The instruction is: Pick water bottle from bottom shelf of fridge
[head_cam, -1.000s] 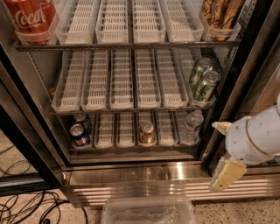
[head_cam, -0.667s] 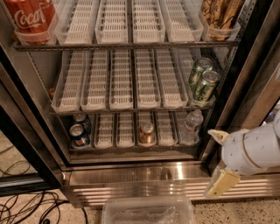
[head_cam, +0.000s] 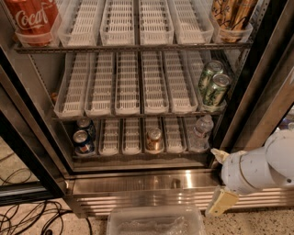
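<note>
**Gripper outside fridge, low right; bottle in far-right lane of bottom shelf**

- Gripper [head_cam: 217,181] sits in front of the sill [head_cam: 138,184], at the fridge [head_cam: 250,87] opening's lower right corner. It is outside the shelves and touches nothing.
- Jaws are spread and empty: one fingertip [head_cam: 217,154] is up near the shelf's right front corner, the other [head_cam: 221,202] is down over the ribbed base.
- Bottle [head_cam: 201,132] stands upright in the rightmost lane of the bottom shelf [head_cam: 132,135], near the front edge. It is just up-left of the upper fingertip, not touching.
- Room: the lane left of the bottle is bare. The black door frame lies close on the bottle's right. The middle shelf's front rail runs right above the cap, so headroom is tight.
- Bottom shelf contents: an orange-brown can [head_cam: 154,139] in the middle lane, well apart from the bottle, and two blue cans [head_cam: 83,140] in the far-left lane.
- Middle shelf: two green cans [head_cam: 213,85] in the right lane, directly above the bottle.
- Top shelf: red Coke can [head_cam: 32,17] on the left, tan cans [head_cam: 234,13] on the right.
- Floor: a clear bin [head_cam: 156,221] sits in front of the base, left of the gripper. Cables [head_cam: 27,215] lie at far left.
</note>
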`<state>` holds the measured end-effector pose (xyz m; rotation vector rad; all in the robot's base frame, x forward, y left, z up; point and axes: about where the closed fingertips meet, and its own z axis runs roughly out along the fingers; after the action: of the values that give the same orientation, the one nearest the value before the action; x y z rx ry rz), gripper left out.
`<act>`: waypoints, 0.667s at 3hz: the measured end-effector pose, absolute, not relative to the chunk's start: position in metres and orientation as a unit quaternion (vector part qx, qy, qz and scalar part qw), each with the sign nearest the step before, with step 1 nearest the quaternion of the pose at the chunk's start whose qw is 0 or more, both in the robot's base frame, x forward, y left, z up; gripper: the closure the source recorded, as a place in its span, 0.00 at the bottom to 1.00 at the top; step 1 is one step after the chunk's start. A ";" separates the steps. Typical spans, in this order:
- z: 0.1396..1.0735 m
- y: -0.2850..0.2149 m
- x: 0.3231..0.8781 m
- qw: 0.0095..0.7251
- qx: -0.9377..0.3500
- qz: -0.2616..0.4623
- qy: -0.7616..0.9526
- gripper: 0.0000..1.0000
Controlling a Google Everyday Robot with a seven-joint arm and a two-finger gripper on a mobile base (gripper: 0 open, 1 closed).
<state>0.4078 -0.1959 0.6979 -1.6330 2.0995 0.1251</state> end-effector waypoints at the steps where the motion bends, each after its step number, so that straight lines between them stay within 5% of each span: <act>1: 0.698 -0.196 0.408 0.237 -0.596 0.046 0.766 0.00; 2: 0.688 -0.198 0.415 0.259 -0.574 0.031 0.776 0.00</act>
<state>0.4155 -0.1978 0.6882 -1.5568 2.1024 0.0846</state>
